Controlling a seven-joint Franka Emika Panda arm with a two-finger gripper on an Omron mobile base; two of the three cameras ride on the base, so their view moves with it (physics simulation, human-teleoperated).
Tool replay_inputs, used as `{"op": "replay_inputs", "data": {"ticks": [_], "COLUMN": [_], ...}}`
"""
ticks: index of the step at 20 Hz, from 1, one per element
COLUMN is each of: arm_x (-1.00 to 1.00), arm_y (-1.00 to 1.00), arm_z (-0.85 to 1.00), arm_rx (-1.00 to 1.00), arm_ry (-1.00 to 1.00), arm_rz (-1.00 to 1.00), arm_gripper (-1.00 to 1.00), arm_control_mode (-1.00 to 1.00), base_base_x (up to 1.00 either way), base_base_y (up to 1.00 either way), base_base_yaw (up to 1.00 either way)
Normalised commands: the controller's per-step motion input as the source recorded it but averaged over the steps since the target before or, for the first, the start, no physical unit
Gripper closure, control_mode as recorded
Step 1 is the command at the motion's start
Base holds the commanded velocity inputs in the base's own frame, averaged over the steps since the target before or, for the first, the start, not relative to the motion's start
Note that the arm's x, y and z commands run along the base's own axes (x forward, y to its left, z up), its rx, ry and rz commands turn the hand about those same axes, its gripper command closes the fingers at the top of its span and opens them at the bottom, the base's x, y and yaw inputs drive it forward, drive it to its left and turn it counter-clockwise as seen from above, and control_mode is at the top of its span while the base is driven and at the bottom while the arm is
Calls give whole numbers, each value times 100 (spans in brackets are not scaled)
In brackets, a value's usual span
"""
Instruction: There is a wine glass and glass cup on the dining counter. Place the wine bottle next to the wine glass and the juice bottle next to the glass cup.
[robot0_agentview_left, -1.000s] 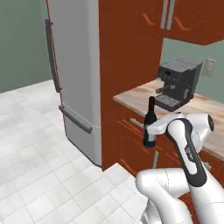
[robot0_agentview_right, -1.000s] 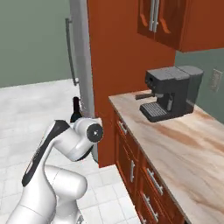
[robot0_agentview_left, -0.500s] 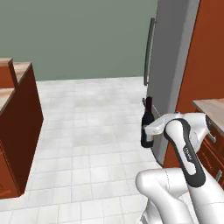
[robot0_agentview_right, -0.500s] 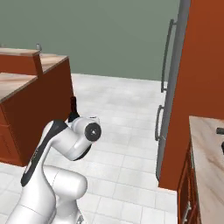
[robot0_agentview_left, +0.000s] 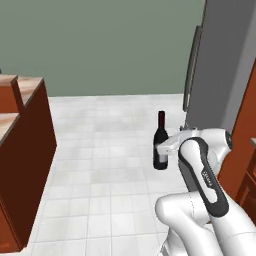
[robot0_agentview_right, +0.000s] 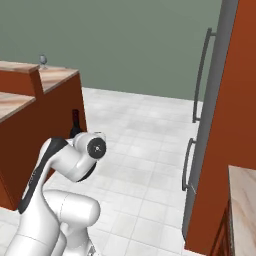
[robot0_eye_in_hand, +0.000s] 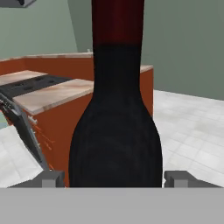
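Observation:
The wine bottle (robot0_agentview_left: 160, 143), dark with a dark red neck, hangs upright over the tiled floor, and my gripper (robot0_agentview_left: 166, 146) is shut on its body. In the hand view the wine bottle (robot0_eye_in_hand: 116, 131) stands close between my two fingertips (robot0_eye_in_hand: 52, 178). In the right base view the wine bottle (robot0_agentview_right: 75, 125) peeks out behind my arm. The wine glass (robot0_agentview_right: 43, 60) stands far off on the dining counter (robot0_agentview_right: 55, 82), which also appears at the left edge as the dining counter (robot0_agentview_left: 22, 135). The juice bottle and the glass cup are out of view.
A tall grey fridge (robot0_agentview_left: 222, 75) stands right of the arm, with red-brown cabinets (robot0_agentview_right: 235, 100) beside it. A marbled worktop corner (robot0_agentview_right: 242, 200) lies at the lower right. White tiled floor (robot0_agentview_left: 105, 145) lies open between me and the counter.
The whole picture has swung: the base turned away from the coffee machine and cabinets, past the fridge, toward the dining counter. The wine bottle stays held in my gripper.

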Motion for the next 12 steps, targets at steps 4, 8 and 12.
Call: {"op": "replay_inputs", "data": {"ticks": [4,8,12], "arm_x": [0,0,0], "arm_y": [0,0,0], "arm_z": [0,0,0], "arm_rx": [0,0,0], "arm_ry": [0,0,0], "arm_rz": [0,0,0], "arm_gripper": [100,100,100], "arm_control_mode": [100,100,100], "base_base_x": [94,94,94], "base_base_y": [0,0,9], "base_base_yaw": [1,1,1]}}
